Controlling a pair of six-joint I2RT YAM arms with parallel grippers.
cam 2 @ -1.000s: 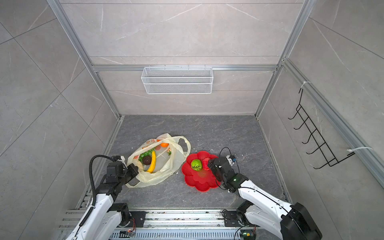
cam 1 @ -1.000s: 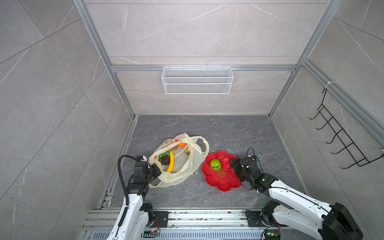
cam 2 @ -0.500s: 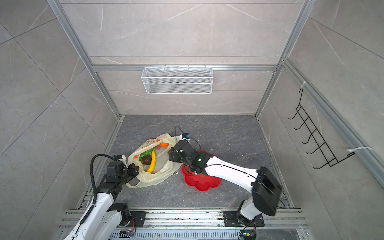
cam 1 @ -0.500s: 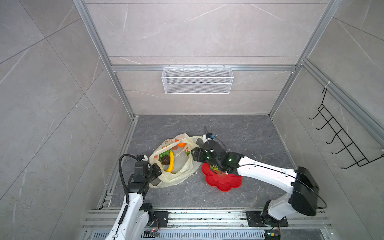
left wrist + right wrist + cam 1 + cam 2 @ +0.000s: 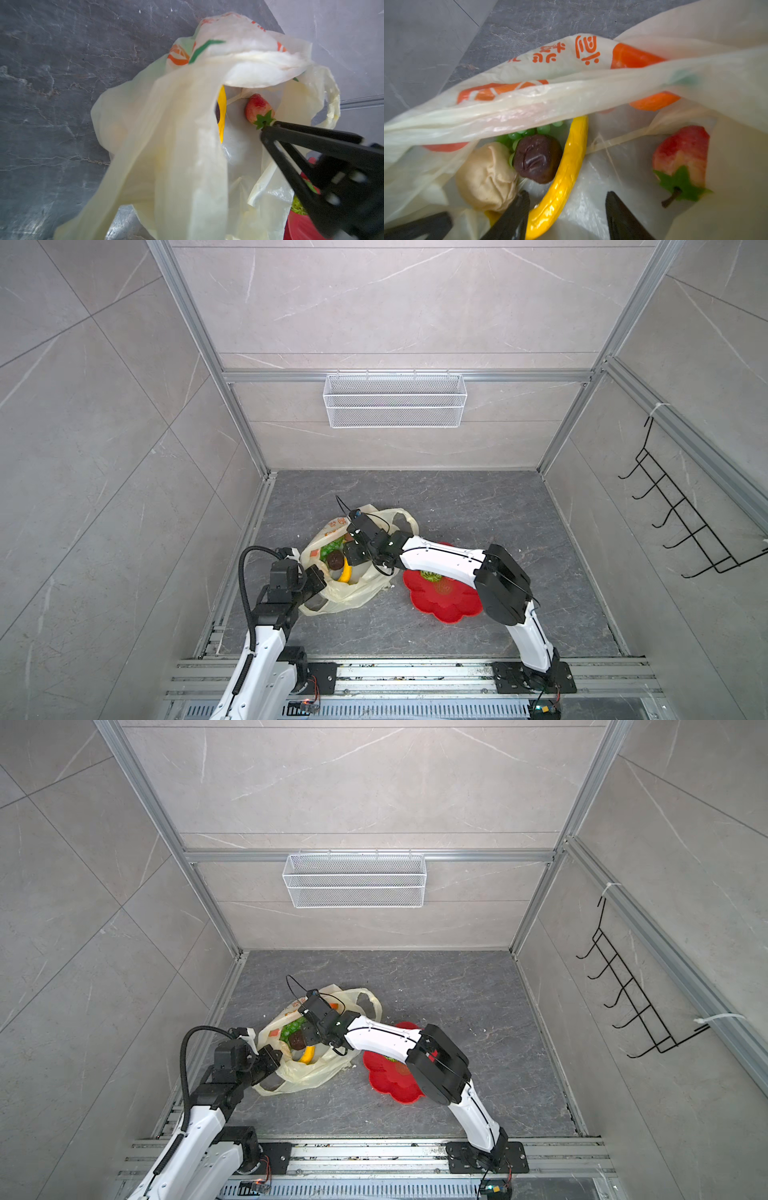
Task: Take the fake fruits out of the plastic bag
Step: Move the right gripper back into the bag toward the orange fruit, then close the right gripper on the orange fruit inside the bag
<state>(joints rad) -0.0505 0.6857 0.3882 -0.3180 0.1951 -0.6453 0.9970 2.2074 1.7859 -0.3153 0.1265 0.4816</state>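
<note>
The plastic bag (image 5: 357,593) lies open on the floor, left of centre. My left gripper (image 5: 315,575) is shut on its near rim and holds the mouth up; in the left wrist view the bag (image 5: 187,145) hides those jaws. My right gripper (image 5: 566,195) is open inside the mouth, with its fingertips either side of the yellow banana (image 5: 571,158). Beside the banana lie a dark brown ball (image 5: 537,158), a cream piece (image 5: 485,176), green grapes (image 5: 527,132) and a strawberry (image 5: 681,151). A green fruit (image 5: 428,576) sits on the red plate (image 5: 444,605).
The red flower-shaped plate lies right of the bag, partly under my right forearm (image 5: 440,560). A white wire basket (image 5: 394,401) hangs on the back wall and a black hook rack (image 5: 681,522) on the right wall. Metal rails run along the front edge.
My right arm has swung left from the red plate into the bag's mouth, and its jaws are wide open around the banana. The left gripper has kept its hold on the bag.
</note>
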